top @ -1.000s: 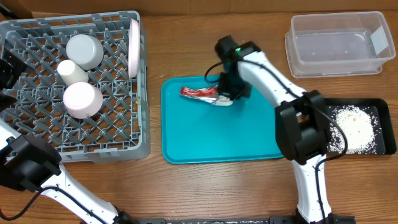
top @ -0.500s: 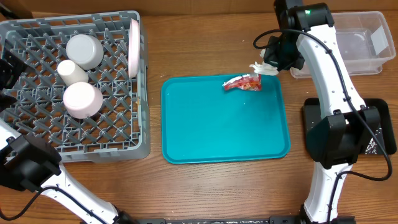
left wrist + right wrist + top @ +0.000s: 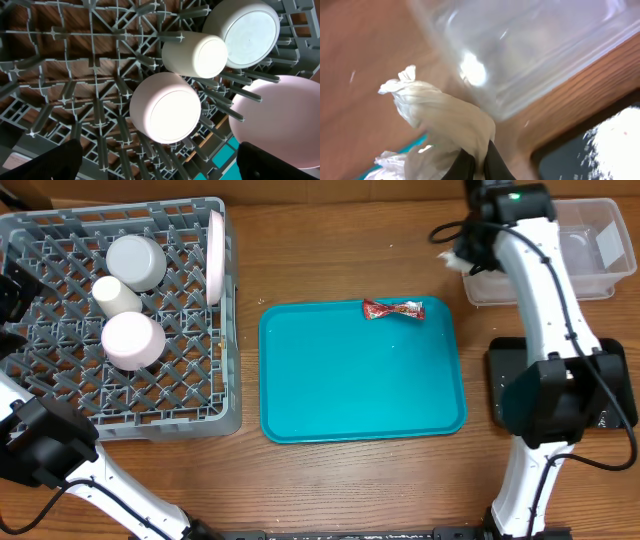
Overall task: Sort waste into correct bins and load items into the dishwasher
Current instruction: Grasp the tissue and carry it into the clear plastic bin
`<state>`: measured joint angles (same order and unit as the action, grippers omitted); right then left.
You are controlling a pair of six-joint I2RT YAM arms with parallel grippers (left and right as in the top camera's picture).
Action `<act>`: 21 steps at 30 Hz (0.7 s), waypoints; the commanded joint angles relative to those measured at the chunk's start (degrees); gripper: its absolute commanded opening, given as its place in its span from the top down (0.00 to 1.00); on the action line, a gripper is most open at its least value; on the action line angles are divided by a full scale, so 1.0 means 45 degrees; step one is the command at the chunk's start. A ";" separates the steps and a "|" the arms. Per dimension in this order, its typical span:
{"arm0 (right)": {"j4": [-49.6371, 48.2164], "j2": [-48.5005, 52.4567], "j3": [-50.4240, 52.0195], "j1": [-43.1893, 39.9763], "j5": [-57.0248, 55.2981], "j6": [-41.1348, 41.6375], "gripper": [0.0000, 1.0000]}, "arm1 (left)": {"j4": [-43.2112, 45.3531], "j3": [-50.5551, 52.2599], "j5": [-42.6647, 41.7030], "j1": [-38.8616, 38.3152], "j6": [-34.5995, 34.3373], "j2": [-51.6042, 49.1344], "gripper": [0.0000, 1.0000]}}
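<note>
Protruding from right tool (image 3: 475,164): napkin wad (image 3: 442,117)

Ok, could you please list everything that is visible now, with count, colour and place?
dish rack: one, grey, left side of table
bowl: one, white, upside down in rack
cup: one, white, in rack between the bowls
small bowl: one, pinkish white, upside down in rack
plate: one, pinkish white, on edge at rack's right wall
serving tray: one, teal, centre
wrapper: one, red, at serving tray's far edge
napkin: one, white, held beside tub
tub: one, clear, far right
black tray: one, right, partly behind arm
rice grains: many, white, in black tray
left gripper: open, above rack
right gripper: shut on napkin
</note>
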<state>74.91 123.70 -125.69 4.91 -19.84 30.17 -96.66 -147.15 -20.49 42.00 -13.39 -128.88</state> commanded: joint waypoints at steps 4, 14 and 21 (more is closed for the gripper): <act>-0.1826 -0.0092 -0.0131 -0.1588 -0.0010 0.0355 0.96 | -0.0029 0.0000 0.0136 -0.0087 -0.0117 0.0233 0.00; -0.3526 -0.0073 0.0340 -0.2429 0.0005 0.0345 0.00 | -0.0029 0.0000 0.0136 -0.0087 -0.0117 0.0233 0.00; -0.1608 -0.0073 0.0335 -0.2414 0.4619 0.0204 0.07 | -0.0029 0.0000 0.0136 -0.0087 -0.0117 0.0233 0.00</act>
<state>66.13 123.70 -124.62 -6.04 -12.12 31.27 -96.66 -147.15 -20.49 42.00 -13.39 -128.88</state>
